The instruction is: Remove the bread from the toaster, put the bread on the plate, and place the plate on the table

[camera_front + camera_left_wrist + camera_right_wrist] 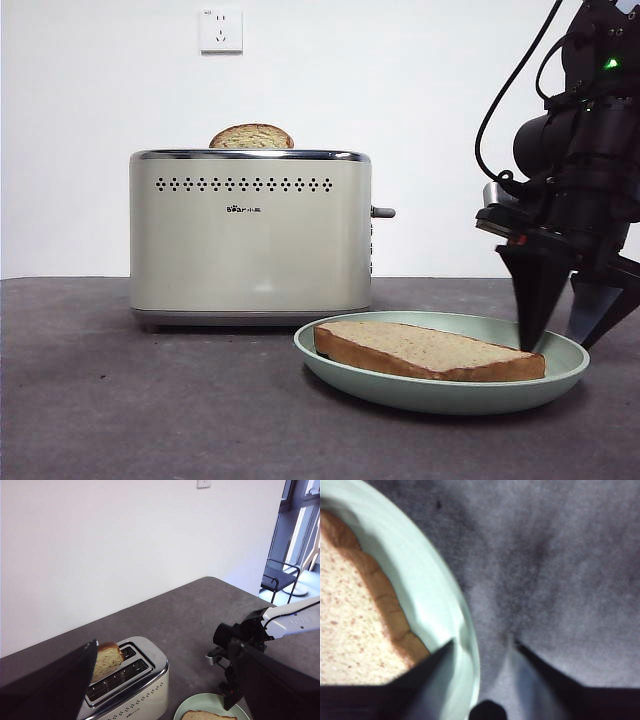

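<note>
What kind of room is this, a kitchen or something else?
Probably a lab or office staged as a breakfast setup, not a real kitchen: the toaster and plate sit on a bare table against a blank wall with one socket, and an office chair stands near tall windows.

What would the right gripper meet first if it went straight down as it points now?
Probably the plate: the right gripper straddles its rim, one jaw inside beside the bread, the other over the table.
</note>
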